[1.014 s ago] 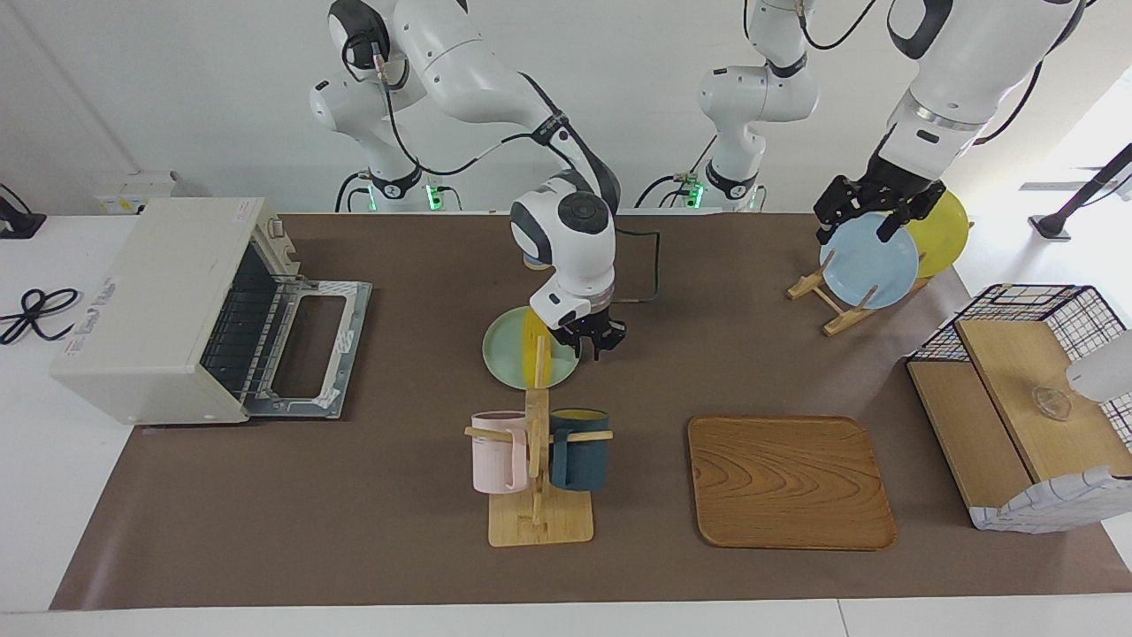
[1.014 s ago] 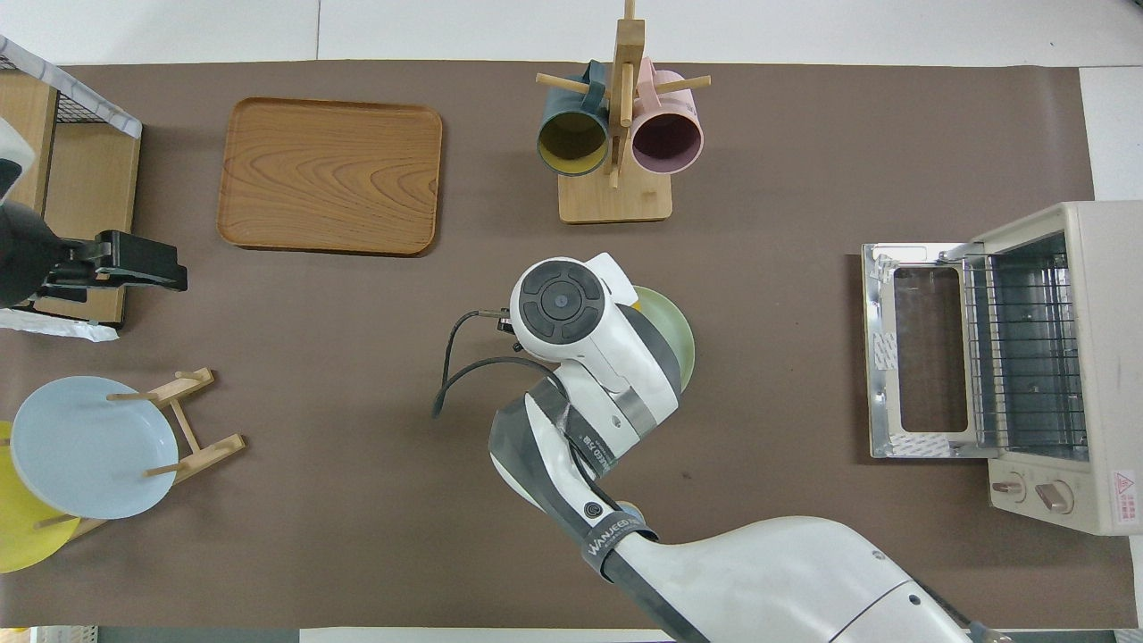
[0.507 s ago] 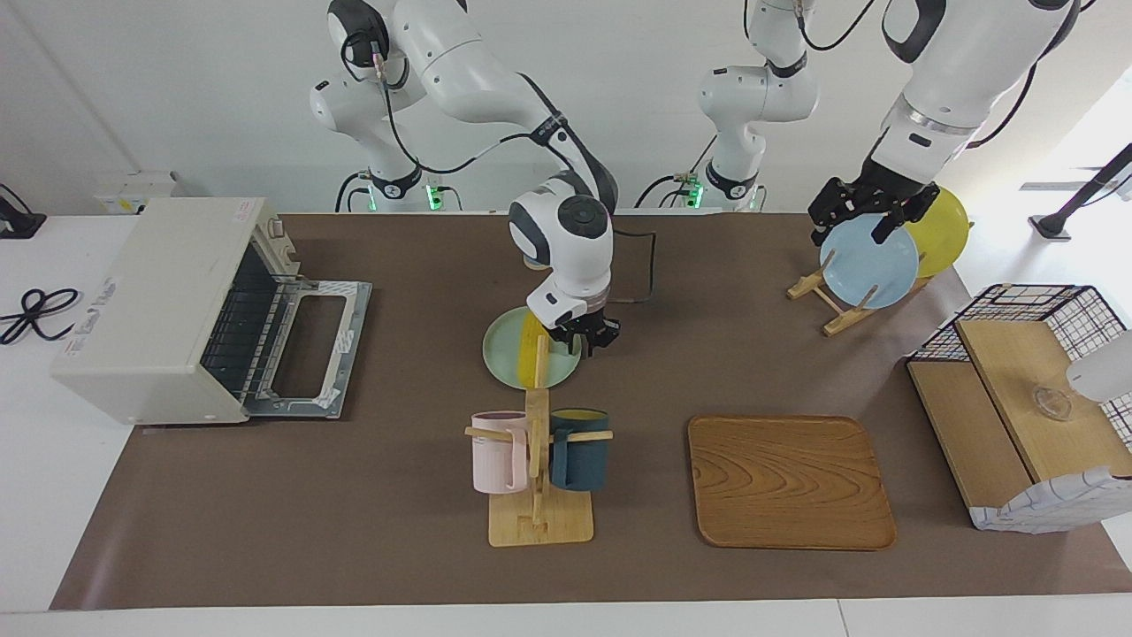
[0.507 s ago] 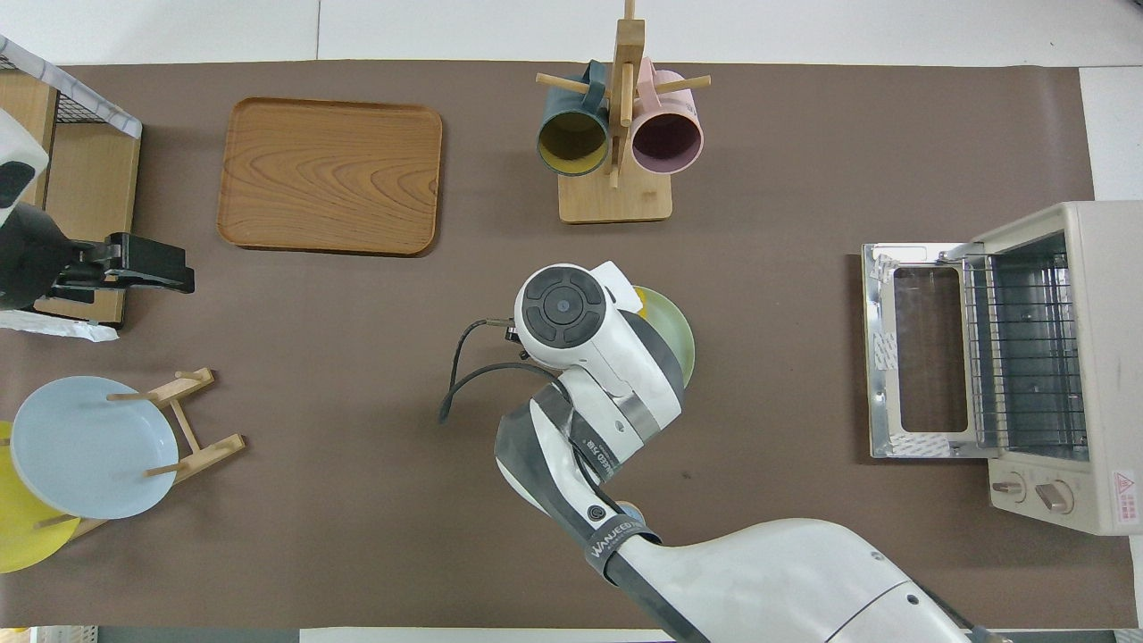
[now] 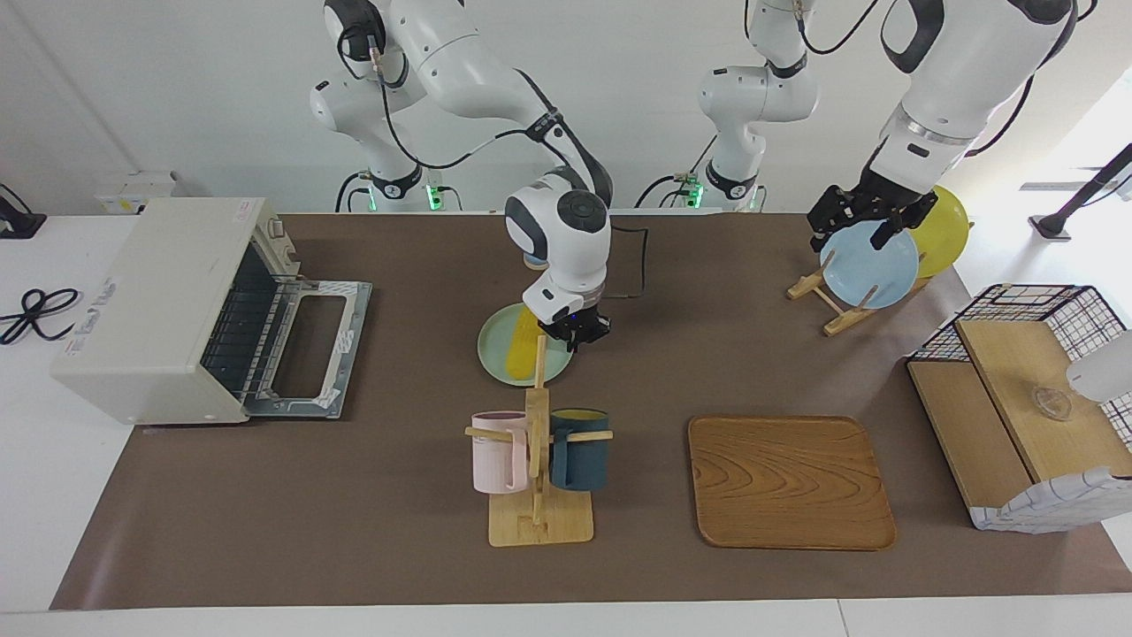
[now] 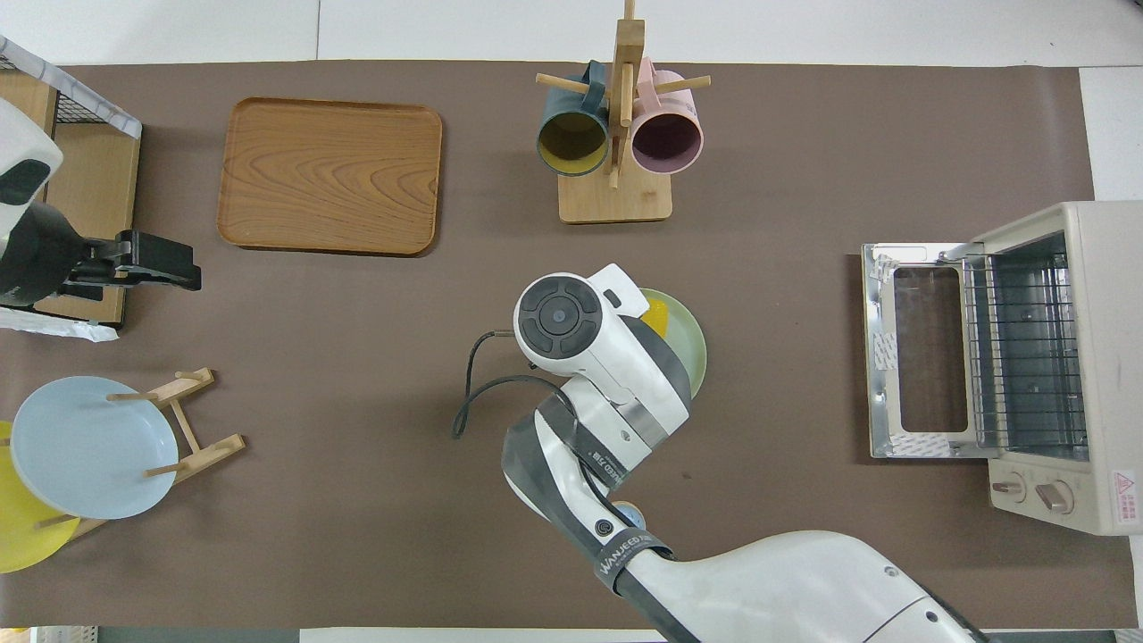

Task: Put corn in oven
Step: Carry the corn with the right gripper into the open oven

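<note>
While the left gripper (image 5: 871, 226) hangs open, the right gripper (image 5: 575, 336) clamps the rim of the pale green round plate with the ribbed yellow corn (image 5: 522, 347) on it.

The right arm (image 6: 607, 393) covers most of the pale green plate (image 6: 692, 344); a yellow tip of the corn (image 6: 654, 314) shows beside the wrist. The oven (image 6: 1036, 366) stands door-down at the right arm's end of the tabletop (image 6: 357, 500).
</note>
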